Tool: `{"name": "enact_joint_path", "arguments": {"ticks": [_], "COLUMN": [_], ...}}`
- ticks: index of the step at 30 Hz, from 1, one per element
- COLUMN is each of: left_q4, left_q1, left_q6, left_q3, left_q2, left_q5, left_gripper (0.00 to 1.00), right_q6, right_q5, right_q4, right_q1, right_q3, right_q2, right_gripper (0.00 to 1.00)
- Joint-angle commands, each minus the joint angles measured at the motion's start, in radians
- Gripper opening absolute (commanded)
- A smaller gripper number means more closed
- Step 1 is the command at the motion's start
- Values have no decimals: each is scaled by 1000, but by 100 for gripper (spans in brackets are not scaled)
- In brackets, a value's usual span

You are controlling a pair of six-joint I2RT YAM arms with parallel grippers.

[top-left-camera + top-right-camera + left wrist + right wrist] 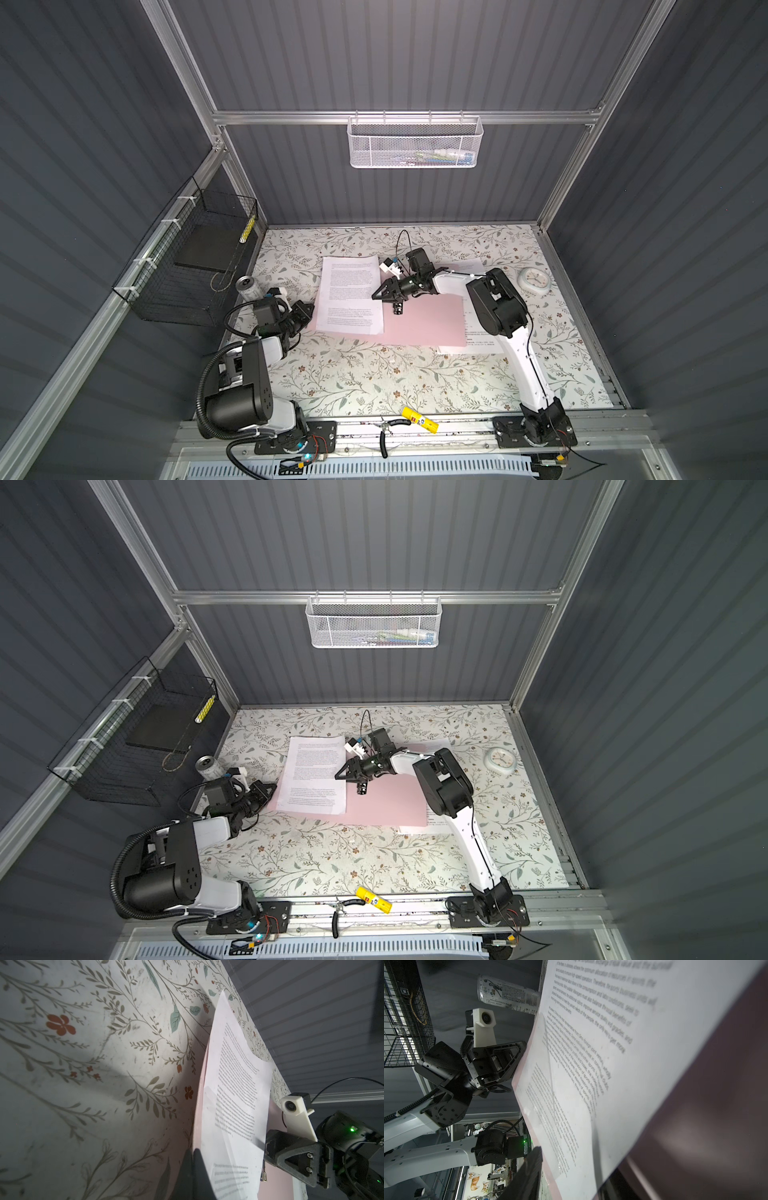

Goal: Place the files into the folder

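Your left fingers (306, 311) are pinched shut on the edge of the folder (428, 324), with a can (248, 288) close by. Your right fingers (380, 291) stand half open over the sheet (351, 286), beside the clip (397, 308).

Folder (428, 328): pale pink, plain.
Files (351, 286): white, small black print.
Table covering (374, 386): off-white, grey-green leafy sprigs, rust-red flowers.
Clock (535, 281): white.
Wire basket (174, 291): black grid.
Mesh basket (415, 145): white.
Tube (419, 419): yellow, red and blue marks.
Walls (395, 54): dark grey, ribbed stripes.
Can (248, 287): silver-white, dark print.
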Motion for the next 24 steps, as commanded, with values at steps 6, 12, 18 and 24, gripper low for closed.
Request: {"name": "enact_joint_path", "arguments": {"ticks": [6, 12, 18, 24], "left_q4": [-3, -9, -13, 27], "left_q1": [-2, -2, -2, -2], "left_q6": [-8, -4, -2, -10], "left_q3": [-37, -75, -83, -91], "left_q2": [-50, -101, -129, -103], "left_q5": [42, 15, 7, 26], "left_gripper": [0, 0, 0, 0], "right_q6": [53, 81, 140, 165], "right_q5": [61, 151, 176, 140], "right_q4": [-39, -139, -112, -89], "right_q1": [-7, -19, -37, -37], "right_q3": [31, 162, 203, 241], "right_q2": [50, 82, 105, 130], "right_gripper": [45, 41, 32, 27]}}
